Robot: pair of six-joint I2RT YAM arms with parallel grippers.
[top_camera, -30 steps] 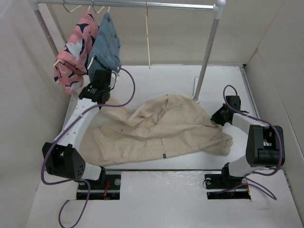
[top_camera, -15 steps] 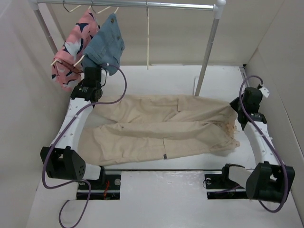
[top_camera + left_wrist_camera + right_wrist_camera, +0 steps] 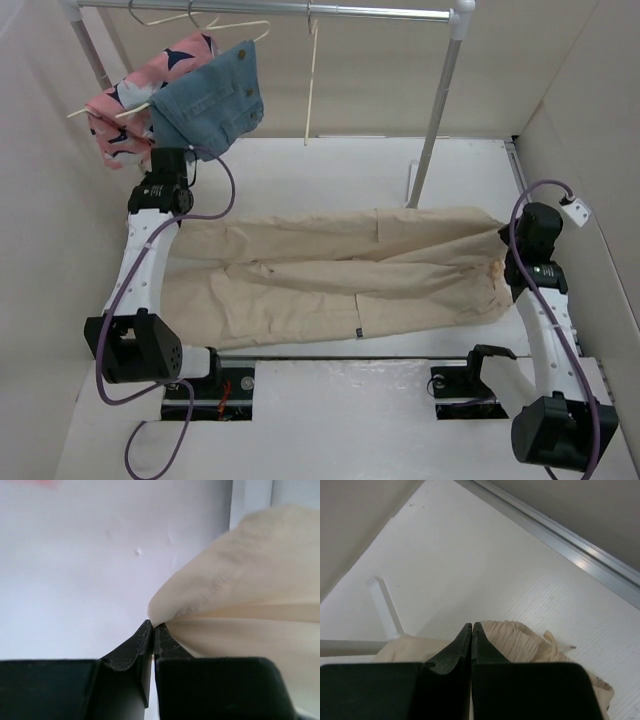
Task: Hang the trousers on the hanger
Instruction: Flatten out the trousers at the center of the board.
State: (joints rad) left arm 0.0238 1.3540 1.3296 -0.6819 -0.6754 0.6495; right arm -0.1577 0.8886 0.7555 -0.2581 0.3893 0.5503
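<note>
The trousers [image 3: 340,275] are stretched out between the grippers, their far edge lifted off the table [image 3: 330,165], legs to the left and waist to the right. The left gripper [image 3: 152,630] is closed tight on a hem corner. The right gripper [image 3: 471,630] is closed too, apparently nipping the gathered waistband. The hanger [image 3: 312,85] hangs from the far rail [image 3: 300,8], right of a denim garment [image 3: 210,100] and a pink garment [image 3: 115,115]. White table shows beyond the trousers' far edge.

The left gripper [image 3: 152,626] is closed tight, with an edge of the beige trousers [image 3: 240,580] pinched at its tips. The cloth bulges up and to the right, a stitched seam showing, in front of a white surface [image 3: 75,565]. A pale upright strip [image 3: 251,497] stands behind it.
</note>
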